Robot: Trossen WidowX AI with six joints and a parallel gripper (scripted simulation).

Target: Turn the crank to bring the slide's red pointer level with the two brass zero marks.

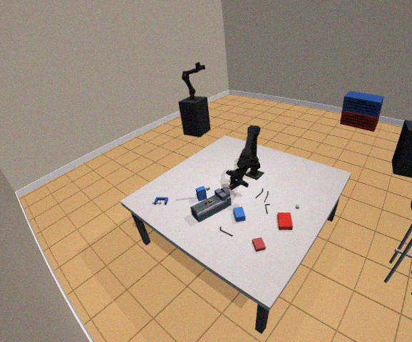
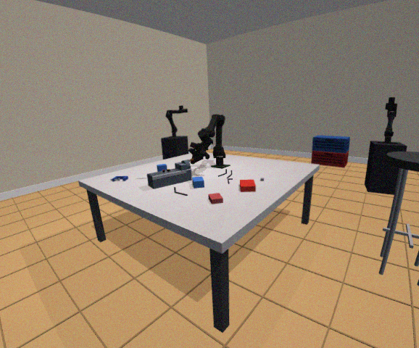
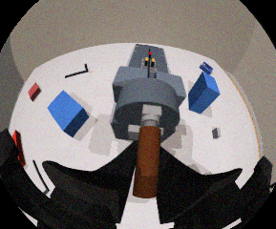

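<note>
The gripper (image 3: 148,181) is clamped on the brown handle (image 3: 148,159) of the crank, its dark fingers pressed against the handle from both sides in the wrist view. The handle sticks out of a round grey crank disc (image 3: 148,103) at the end of the grey machine (image 1: 209,207), which lies near the middle of the white table (image 1: 301,172), its long body running toward the table's left corner in the top view. On top of the machine a small red pointer (image 3: 149,59) shows beside yellowish marks, but it is too small to tell whether they are level. The arm (image 1: 249,150) stands on a green base plate (image 1: 259,175) behind the machine, toward the far corner, and bends down to the crank. A blue block (image 1: 200,192) sits just beside the machine on its far-left side, and another blue block (image 1: 239,214) on the near-right side. A red block (image 1: 284,221) and a smaller red block (image 1: 258,244) lie toward the right edge. A blue clamp (image 1: 160,200) lies near the left corner.
</note>
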